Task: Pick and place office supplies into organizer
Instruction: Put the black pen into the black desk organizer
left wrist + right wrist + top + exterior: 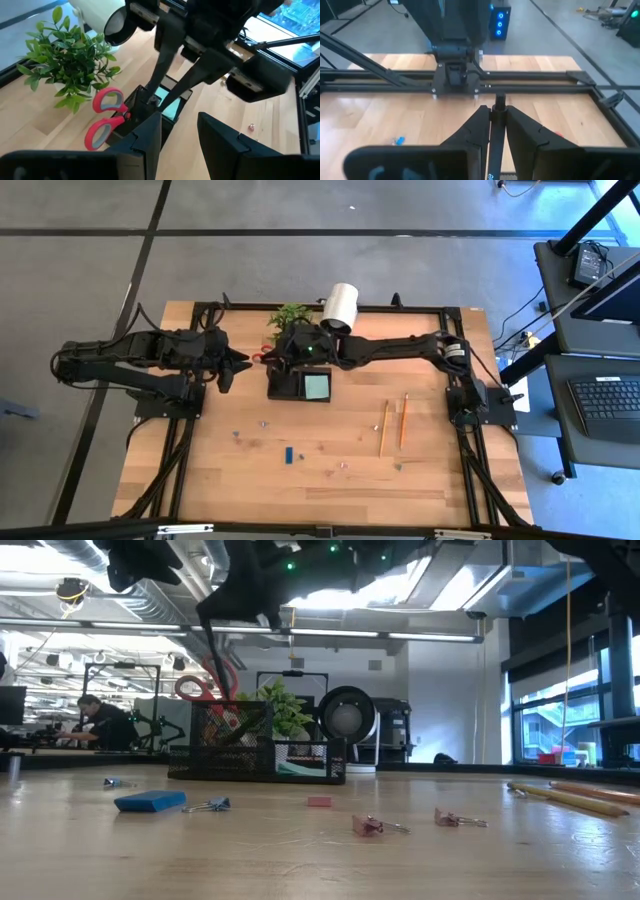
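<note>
The black organizer stands at the table's far middle. The teal note pad lies in its right compartment. The red-handled scissors stand in its left compartment, handles up. My right gripper hovers over the organizer, shut on the dark pen. My left gripper is open and waits just left of the organizer, touching nothing. Two pencils, the blue piece and several clips lie on the table. My right gripper pinches the dark pen between its two fingers. The pen hangs down from the fingers, and one end pokes out just above their tips. The fingers slant down toward the table's left, over the organizer's left compartment. The pen is clear of the table.
The green plant and the white lamp stand just behind the organizer. A black frame runs along the table's edges. Bare wood lies between the organizer and the near edge, dotted with clips. A person sits in the room beyond.
</note>
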